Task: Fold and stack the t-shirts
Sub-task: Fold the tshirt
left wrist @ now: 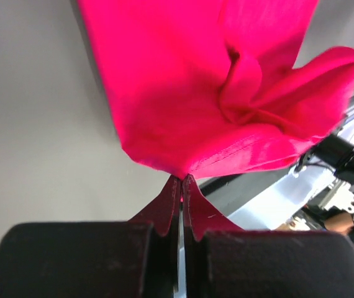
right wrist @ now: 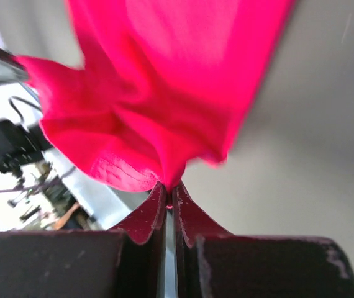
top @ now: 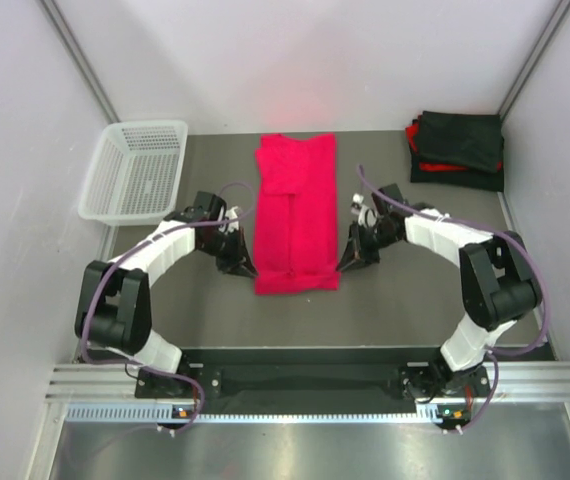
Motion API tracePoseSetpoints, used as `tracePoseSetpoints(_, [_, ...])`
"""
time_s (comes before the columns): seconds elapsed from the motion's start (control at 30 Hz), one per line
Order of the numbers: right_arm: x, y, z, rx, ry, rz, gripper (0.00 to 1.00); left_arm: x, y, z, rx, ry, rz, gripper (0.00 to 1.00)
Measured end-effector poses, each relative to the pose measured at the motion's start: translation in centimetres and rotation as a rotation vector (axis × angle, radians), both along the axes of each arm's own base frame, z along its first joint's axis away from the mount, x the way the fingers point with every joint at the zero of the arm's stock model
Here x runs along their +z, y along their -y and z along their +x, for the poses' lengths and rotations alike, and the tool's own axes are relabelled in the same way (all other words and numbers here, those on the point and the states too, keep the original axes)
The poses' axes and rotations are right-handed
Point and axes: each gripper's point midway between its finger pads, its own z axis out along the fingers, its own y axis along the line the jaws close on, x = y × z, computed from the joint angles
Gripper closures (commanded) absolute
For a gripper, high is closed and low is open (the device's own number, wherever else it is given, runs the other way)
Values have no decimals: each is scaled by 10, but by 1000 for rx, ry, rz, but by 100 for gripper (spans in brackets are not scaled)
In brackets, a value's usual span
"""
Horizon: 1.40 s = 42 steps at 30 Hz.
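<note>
The grey table (top: 395, 300) is seen from above, and at its middle the red t-shirt (top: 295, 215) is laid out flat as a long, narrow rectangle running from the far side toward the arms. Its cloth is a plain, bright crimson. The sides are folded inward, so that a straight edge is seen running lengthwise down the panel, and a narrow band is seen across the near end. The far end is slightly uneven, with a small notch at the left. At the far right corner of the table a folded stack of black t-shirts (top: 457, 150) is set, well apart from the red one; a thin strip of red cloth is shown between its dark layers. At the far left a white mesh basket (top: 147, 126) is placed against the wall, also well apart from the red shirt. The left gripper (top: 244, 268) is brought against the near left corner of the red shirt, and its fingers are pressed together on that corner. In the left wrist view the cloth is seen gathered to a point at the fingertips and puckered into soft folds above them. The right gripper (top: 346, 264) is clamped likewise on the near right corner, where the fabric is drawn into a similar bunch.
</note>
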Motion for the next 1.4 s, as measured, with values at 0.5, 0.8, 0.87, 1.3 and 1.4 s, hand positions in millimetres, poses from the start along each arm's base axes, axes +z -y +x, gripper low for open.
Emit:
tracePoseSetpoints(0.5, [43,-4,115,-75,213,46,100,18,-6,125,26,218,79,100])
tracePoseSetpoints(0.8, [41,-9,141,-96,234,57,100,20,0,179,17,304,94,100])
tracePoseSetpoints(0.87, [38,-9,145,-99,232,56,100,18,0,185,17,312,101,100])
tracePoseSetpoints(1.3, [22,-12,179,-119,242,47,100,-4,1,225,15,344,136,100])
tracePoseSetpoints(1.4, [17,-13,184,-122,244,43,99,-8,0,229,17,343,142,97])
